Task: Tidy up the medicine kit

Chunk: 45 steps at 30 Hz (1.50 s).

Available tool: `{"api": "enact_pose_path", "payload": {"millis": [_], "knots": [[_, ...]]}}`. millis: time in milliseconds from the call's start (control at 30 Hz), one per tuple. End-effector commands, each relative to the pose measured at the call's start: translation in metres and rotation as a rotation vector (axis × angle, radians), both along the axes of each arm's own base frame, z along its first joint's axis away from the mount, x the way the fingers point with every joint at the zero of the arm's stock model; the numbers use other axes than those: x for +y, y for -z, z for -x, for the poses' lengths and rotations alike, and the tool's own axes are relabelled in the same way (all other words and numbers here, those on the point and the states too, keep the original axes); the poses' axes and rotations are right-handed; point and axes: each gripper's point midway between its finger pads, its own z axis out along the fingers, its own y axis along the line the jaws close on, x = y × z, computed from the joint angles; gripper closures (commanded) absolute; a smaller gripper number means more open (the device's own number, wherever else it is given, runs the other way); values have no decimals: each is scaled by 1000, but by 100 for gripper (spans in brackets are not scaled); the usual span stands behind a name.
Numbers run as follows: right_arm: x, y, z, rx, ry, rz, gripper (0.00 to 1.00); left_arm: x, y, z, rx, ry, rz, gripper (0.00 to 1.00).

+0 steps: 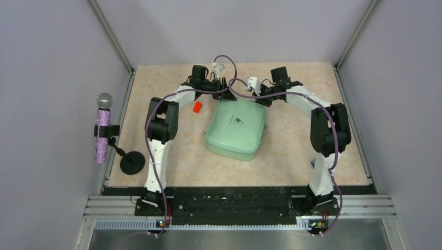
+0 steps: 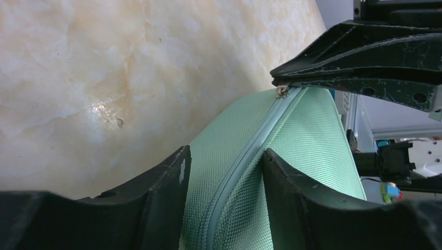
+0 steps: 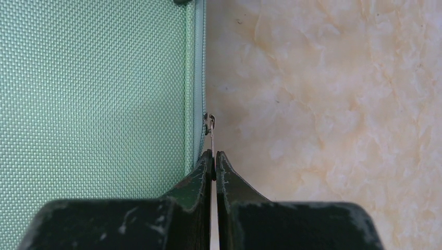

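Note:
The green medicine kit (image 1: 237, 127) lies shut in the middle of the table. My left gripper (image 1: 225, 95) is at the kit's far edge. In the left wrist view it (image 2: 225, 156) straddles the kit (image 2: 307, 135), jaws closing around the fabric on both sides of the zipper seam. My right gripper (image 1: 260, 96) is at the kit's far right corner. In the right wrist view it (image 3: 213, 156) is shut on the metal zipper pull (image 3: 211, 133) beside the kit's side (image 3: 94, 94). The pull (image 2: 282, 91) also shows in the left wrist view, under the right gripper's fingers (image 2: 365, 52).
A small red object (image 1: 197, 107) lies on the table left of the kit, near my left arm. A purple microphone (image 1: 102, 127) on a black stand (image 1: 132, 162) is at the table's left edge. Grey walls close in the table.

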Motion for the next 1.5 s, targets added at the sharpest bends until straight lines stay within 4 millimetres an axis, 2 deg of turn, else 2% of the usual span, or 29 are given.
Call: {"api": "enact_pose_path", "payload": {"millis": [0, 133, 367, 533, 600, 767, 867, 1033, 1133, 1233, 1333, 1467], "knots": [[29, -22, -11, -71, -51, -59, 100, 1, -2, 26, 29, 110, 33, 46], [23, -16, -16, -80, -34, -35, 100, 6, 11, 44, 16, 165, -16, 57], [-14, -15, -28, -117, -25, 24, 100, 22, 18, 60, -17, 224, -56, 99], [-48, -11, -26, -136, -45, 92, 100, 34, 9, 54, -24, 189, -45, 100], [-61, -3, -19, -131, -62, 129, 100, 38, 2, 49, -33, 175, -34, 100], [-81, 8, -5, -128, -88, 174, 100, 46, -12, 40, -28, 159, 2, 100], [-92, 5, 1, -147, -98, 196, 100, 51, -15, 36, -32, 153, 5, 100], [-114, -12, 17, -168, -91, 208, 100, 61, -14, 24, -47, 118, -11, 100], [-125, -16, 33, -152, -85, 217, 100, 67, -14, 16, -63, 94, -28, 100], [-125, -21, 56, -121, -83, 194, 100, 70, -13, 10, -63, 69, -39, 100], [-115, -21, 85, -69, -66, 128, 100, 70, -13, 6, -34, 35, -34, 100], [-97, -1, 136, 16, -90, 108, 100, 68, -16, -5, -10, -43, -11, 100]]}}
